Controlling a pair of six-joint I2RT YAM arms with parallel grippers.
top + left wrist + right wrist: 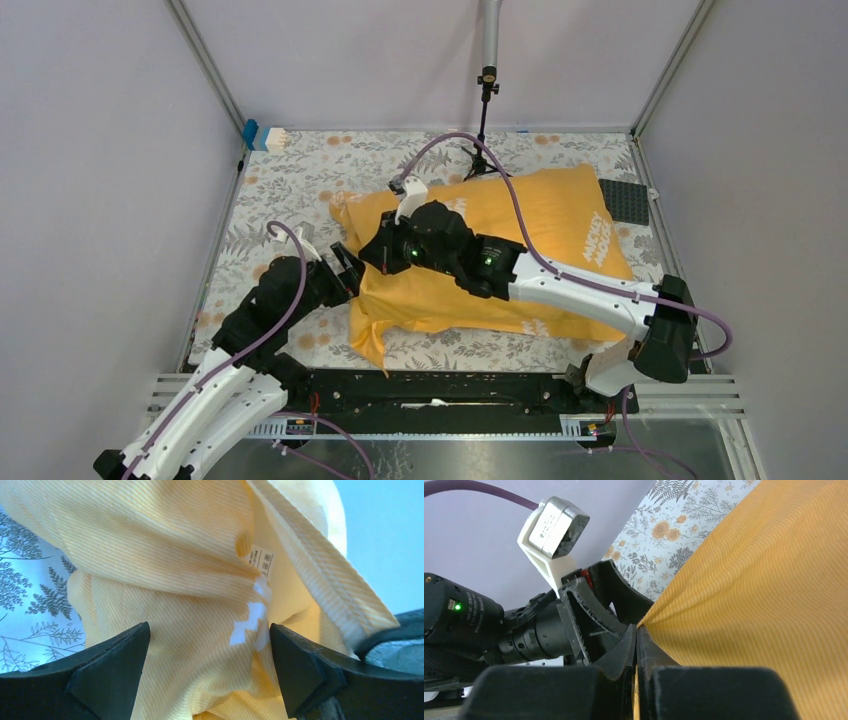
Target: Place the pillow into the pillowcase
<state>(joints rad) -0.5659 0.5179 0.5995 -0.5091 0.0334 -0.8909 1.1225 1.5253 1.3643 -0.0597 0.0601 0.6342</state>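
Seemingly filled: pillowcase [540, 230] lies plump, pillow unseen, long axis 8 to 2 o'clock on table [300, 170]. Right gripper [636, 635] pinches cloth at the 8 o'clock end. Left gripper [210, 650], nearer arm, gapes wide, gripping nothing.

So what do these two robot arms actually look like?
The left arm and right arm mix white shells with chunky black joints. Purple cables loop along each. Green lights glow on the black housings. The left gripper and right gripper have black wedge-shaped fingers.
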